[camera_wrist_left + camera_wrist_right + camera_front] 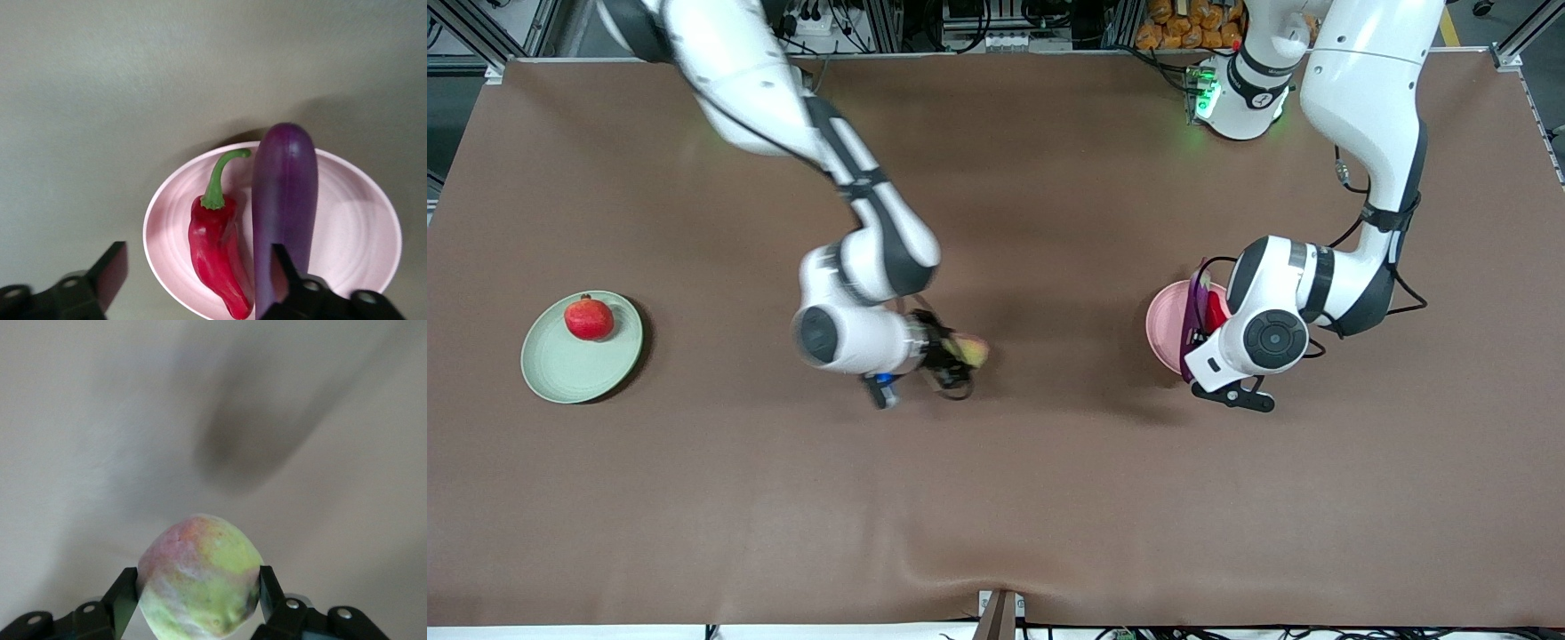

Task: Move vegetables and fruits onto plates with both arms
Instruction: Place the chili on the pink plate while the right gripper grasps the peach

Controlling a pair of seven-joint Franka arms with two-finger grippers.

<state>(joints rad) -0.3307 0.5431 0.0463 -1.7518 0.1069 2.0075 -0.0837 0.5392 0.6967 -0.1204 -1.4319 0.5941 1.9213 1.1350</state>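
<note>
The right gripper [193, 603] is clamped on the pale fruit [199, 585], held over bare table [996, 498] between the plates. The left gripper [193, 283], jaws wide and empty, hangs over the pink plate [353, 220] — eggplant [283, 207] and chili [217, 257] lie on it, touching. The red fruit [589, 318] sits on the green plate [569, 369], well apart from the pink plate — toward the right arm's end.

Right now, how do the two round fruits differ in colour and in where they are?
The red fruit is a bright, even red; the mottled fruit is paler, pink blending into yellow-green. The red fruit rests on the green plate at the right arm's end of the table; the mottled fruit is on no plate, clamped between the right gripper's fingers over bare table near the middle. Both are small and roundish.
</note>
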